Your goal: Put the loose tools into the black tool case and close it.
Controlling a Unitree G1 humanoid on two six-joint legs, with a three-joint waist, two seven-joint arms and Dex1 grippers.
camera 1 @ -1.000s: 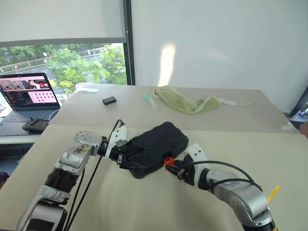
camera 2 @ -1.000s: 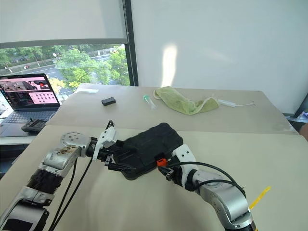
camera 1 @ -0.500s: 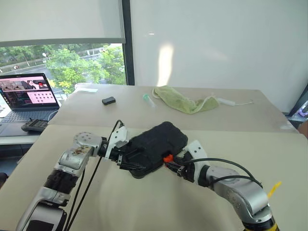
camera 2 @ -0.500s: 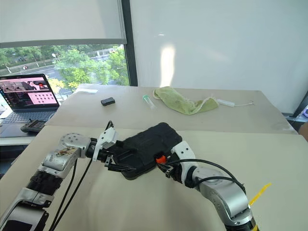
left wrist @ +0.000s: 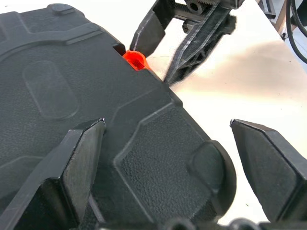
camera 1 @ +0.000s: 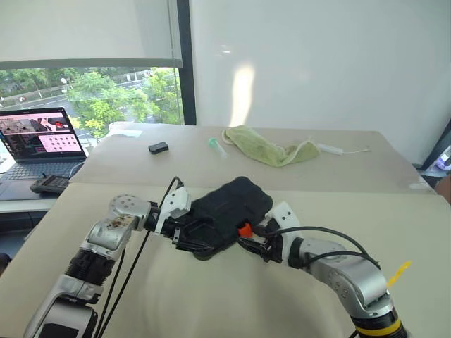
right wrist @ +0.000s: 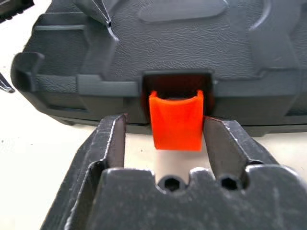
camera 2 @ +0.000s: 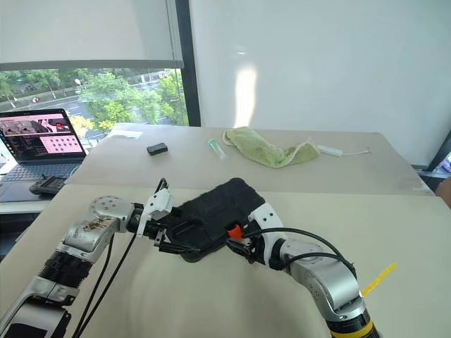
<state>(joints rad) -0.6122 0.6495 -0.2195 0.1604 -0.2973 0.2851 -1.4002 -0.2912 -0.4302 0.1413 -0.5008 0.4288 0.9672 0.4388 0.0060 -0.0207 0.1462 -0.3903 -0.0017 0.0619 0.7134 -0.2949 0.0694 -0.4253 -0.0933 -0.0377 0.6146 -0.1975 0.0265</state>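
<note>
The black tool case (camera 1: 229, 208) lies shut on the beige table, its lid down and its orange latch (right wrist: 176, 120) on the near edge. My right gripper (right wrist: 165, 143) is open at that edge, with the latch between its two fingers (left wrist: 154, 26). My left gripper (left wrist: 168, 158) is wide open over the case's left end, one finger (left wrist: 81, 163) above the textured lid and the other beyond the corner above the table. The loose tools are out of view.
On the far table lie a green cloth (camera 1: 271, 150), a small black block (camera 1: 159, 148), a small tube (camera 1: 217, 146) and a white cable (camera 1: 342, 149). A laptop (camera 1: 42, 141) and a dark device (camera 1: 46, 184) sit on a side table at the left.
My right gripper's fingers have spread wider around the orange latch. The left gripper and the case have stayed put. The head view has shifted slightly.
</note>
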